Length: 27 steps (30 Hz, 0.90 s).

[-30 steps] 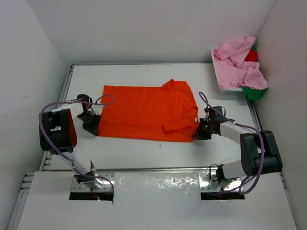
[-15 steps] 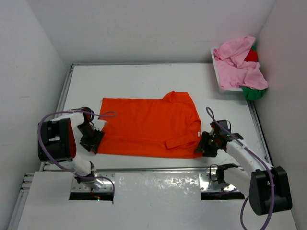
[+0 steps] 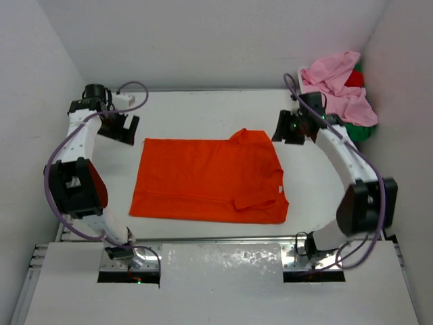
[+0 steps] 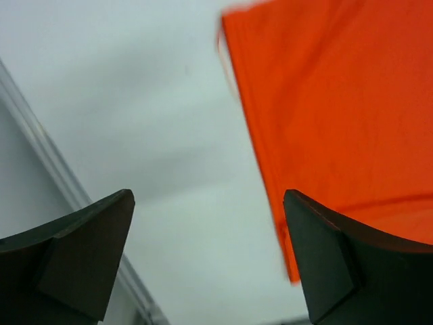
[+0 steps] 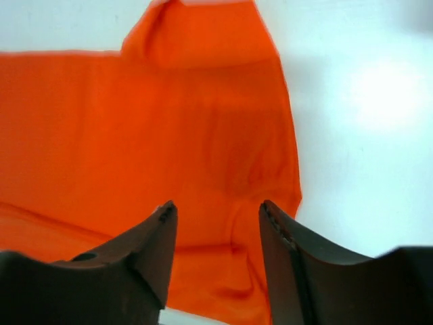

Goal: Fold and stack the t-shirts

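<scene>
An orange t-shirt (image 3: 210,179) lies flat in a folded rectangle in the middle of the table, a sleeve bump at its far edge. My left gripper (image 3: 124,130) hovers off the shirt's far left corner, open, with only bare table between its fingers (image 4: 210,203); the shirt's edge (image 4: 352,101) shows to the right. My right gripper (image 3: 285,128) hangs above the far right corner, open and holding nothing (image 5: 215,210), the orange cloth (image 5: 135,135) lying below it. Pink (image 3: 338,88), red (image 3: 353,78) and green (image 3: 357,131) t-shirts are heaped at the back right.
The white basket (image 3: 318,124) holding the heaped shirts stands against the right wall at the back. Walls close in the table on the left, back and right. A metal rail (image 4: 40,149) runs along the table's left edge.
Both grippers pulled the orange shirt toward the near edge, let go of it and opened. Both arms then lifted and swung to the shirt's far corners.
</scene>
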Motion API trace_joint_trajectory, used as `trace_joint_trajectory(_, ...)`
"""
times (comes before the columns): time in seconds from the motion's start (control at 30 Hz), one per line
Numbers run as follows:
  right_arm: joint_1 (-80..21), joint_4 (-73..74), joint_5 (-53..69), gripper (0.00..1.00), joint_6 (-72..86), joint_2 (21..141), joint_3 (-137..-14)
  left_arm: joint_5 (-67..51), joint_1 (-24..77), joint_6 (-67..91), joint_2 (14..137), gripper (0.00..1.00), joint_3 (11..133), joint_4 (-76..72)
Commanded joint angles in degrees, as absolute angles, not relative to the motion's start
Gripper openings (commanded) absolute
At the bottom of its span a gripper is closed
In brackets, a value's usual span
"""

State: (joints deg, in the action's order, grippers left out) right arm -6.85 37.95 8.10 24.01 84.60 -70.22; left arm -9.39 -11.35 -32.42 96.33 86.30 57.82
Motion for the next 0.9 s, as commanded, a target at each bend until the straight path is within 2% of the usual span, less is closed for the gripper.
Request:
trace_joint_trajectory(0.0, -6.5, 34.1, 9.6, 0.49, 20.5, 100.0, -81.2, -18.7, -11.7, -26.9, 103.9, 0.89, 88.9, 50.6)
trace_joint_trajectory(0.03, -6.5, 34.3, 9.2, 0.49, 20.4, 103.4, -84.3, -19.4, -11.7, -25.2, 105.9, 0.69, 90.5, 49.6)
trace_joint_trajectory(0.1, -6.4, 35.8, 9.0, 0.49, 19.8, 113.2, -93.2, -19.2, -11.7, -23.0, 112.3, 0.52, 94.3, 48.3)
trace_joint_trajectory(0.13, -6.3, 37.7, 8.7, 0.50, 19.6, 116.2, -96.0, -19.6, -11.7, -22.5, 114.5, 0.49, 95.6, 48.3)
trace_joint_trajectory(0.2, -6.2, 38.7, 8.7, 0.55, 19.5, 121.2, -101.7, -20.6, -11.7, -20.6, 119.2, 0.54, 98.3, 47.3)
trace_joint_trajectory(0.23, -6.2, 38.0, 8.8, 0.55, 19.5, 124.7, -102.5, -21.0, -11.7, -20.0, 120.1, 0.62, 98.6, 45.2)
trace_joint_trajectory(0.33, -6.0, 35.4, 10.5, 0.59, 20.2, 129.8, -104.6, -22.9, -11.6, -18.5, 122.6, 0.68, 98.6, 41.8)
trace_joint_trajectory(0.5, -6.0, 32.3, 14.9, 0.60, 22.5, 136.2, -107.7, -25.9, -11.3, -16.9, 125.9, 0.72, 98.1, 39.5)
trace_joint_trajectory(0.6, -6.2, 31.4, 17.3, 0.58, 23.7, 137.4, -106.1, -28.4, -10.6, -16.5, 127.5, 0.72, 97.6, 39.6)
trace_joint_trajectory(0.77, -6.5, 28.3, 18.5, 0.53, 24.7, 134.9, -101.2, -29.2, -8.6, -17.5, 127.5, 0.67, 94.5, 40.3)
trace_joint_trajectory(0.8, -6.5, 27.2, 18.8, 0.52, 25.0, 134.7, -100.7, -29.2, -8.6, -17.1, 127.4, 0.61, 94.1, 39.6)
trace_joint_trajectory(0.83, -6.5, 26.8, 19.3, 0.45, 25.4, 134.9, -100.5, -29.3, -8.7, -17.0, 127.6, 0.57, 94.1, 38.9)
trace_joint_trajectory(0.87, -6.5, 26.5, 20.5, 0.40, 25.8, 135.2, -101.0, -29.5, -8.7, -17.0, 128.4, 0.45, 94.5, 39.0)
